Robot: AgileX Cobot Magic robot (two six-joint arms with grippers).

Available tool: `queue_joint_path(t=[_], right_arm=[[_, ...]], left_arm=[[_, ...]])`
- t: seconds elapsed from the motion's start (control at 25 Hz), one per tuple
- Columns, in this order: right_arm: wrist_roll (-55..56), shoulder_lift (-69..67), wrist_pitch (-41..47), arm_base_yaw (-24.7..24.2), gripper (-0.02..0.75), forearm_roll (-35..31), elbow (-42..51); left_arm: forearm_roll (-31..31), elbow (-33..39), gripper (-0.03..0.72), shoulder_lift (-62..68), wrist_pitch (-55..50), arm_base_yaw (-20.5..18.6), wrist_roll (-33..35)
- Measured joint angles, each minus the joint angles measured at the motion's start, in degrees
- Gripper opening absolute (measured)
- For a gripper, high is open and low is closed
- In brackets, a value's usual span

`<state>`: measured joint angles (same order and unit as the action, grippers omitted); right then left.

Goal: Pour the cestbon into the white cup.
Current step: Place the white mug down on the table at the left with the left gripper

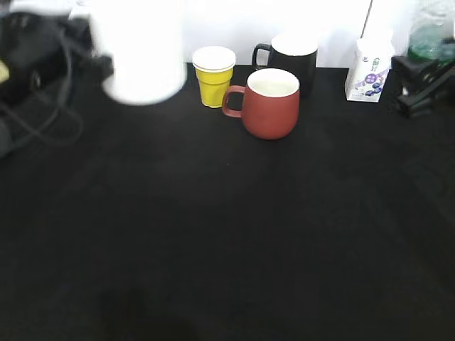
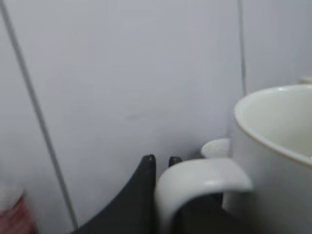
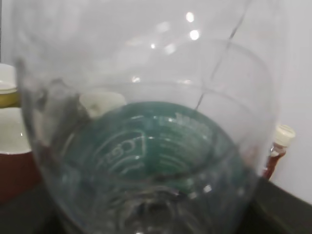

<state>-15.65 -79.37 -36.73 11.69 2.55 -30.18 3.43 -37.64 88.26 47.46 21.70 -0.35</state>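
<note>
The white cup [image 1: 142, 53] hangs blurred above the table's back left. In the left wrist view its rim and wall [image 2: 278, 146] fill the right side, and my left gripper [image 2: 162, 160] is shut on its loop handle, with one black finger on each side. The cestbon [image 1: 431, 32] is at the far right edge, held up by my right gripper [image 1: 419, 78]. In the right wrist view the clear ribbed cestbon [image 3: 146, 141] with its green label fills the frame and hides the jaws.
At the back of the black table stand a small yellow cup [image 1: 214, 74], a red-brown mug [image 1: 270, 103], a black mug [image 1: 288, 60] and a small milk carton [image 1: 368, 71]. A brown bottle with a cream cap [image 3: 279, 146] shows at the right of the right wrist view.
</note>
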Motion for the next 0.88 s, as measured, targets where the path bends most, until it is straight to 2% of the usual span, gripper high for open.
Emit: queue_joint_path(t=[0.2, 0.28, 0.36, 0.48, 0.64, 0.88], right_arm=[[0.00, -0.99, -2.86, 0.00, 0.475, 0.00, 0.00], [0.29, -0.99, -2.88, 0.00, 0.475, 0.00, 0.00], [1.94, -1.04, -2.88, 0.00, 0.475, 0.00, 0.00], [2.36, -1.04, -2.89, 0.00, 0.475, 0.00, 0.00], [2.36, -1.04, -2.89, 0.00, 0.475, 0.00, 0.00], [2.43, -1.04, -3.49, 0.00, 0.475, 0.00, 0.00]], left_arm=[[-11.58, 0.74, 0.045, 13.55, 12.91, 0.00, 2.88], [-14.08, -0.35, 0.045, 20.60, 15.98, -0.02, 3.07], [-14.03, -3.28, 0.045, 25.98, 16.49, -0.22, 3.11], [-13.53, -8.01, 0.045, 30.78, 16.91, -1.42, 7.09], [-13.35, -12.79, 0.044, 34.91, 18.47, -3.70, 7.46], [-13.46, -14.22, 0.044, 36.68, 20.05, -3.53, 7.14]])
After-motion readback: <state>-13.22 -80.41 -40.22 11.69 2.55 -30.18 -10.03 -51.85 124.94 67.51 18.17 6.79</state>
